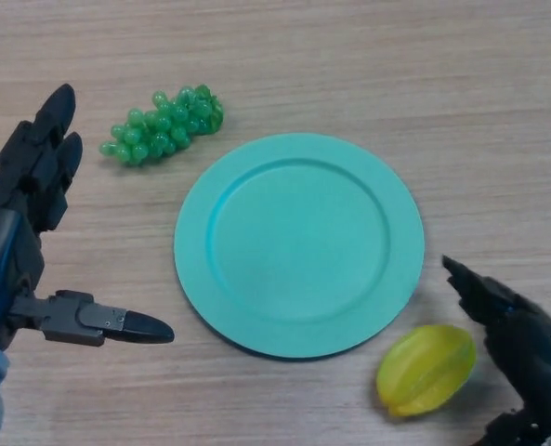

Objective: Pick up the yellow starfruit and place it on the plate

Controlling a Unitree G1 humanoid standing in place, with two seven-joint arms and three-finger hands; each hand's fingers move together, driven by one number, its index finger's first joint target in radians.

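A yellow starfruit (426,368) lies on the wooden table just off the lower right rim of the teal plate (298,243), which has nothing on it. My right hand (507,321) comes in at the lower right, its fingers straight and just to the right of the starfruit without closing on it. My left hand (35,186) hovers at the left side, open, fingers straight up and thumb pointing right, well away from the plate.
A bunch of green grapes (163,123) lies on the table behind and to the left of the plate, near my left hand's fingertips.
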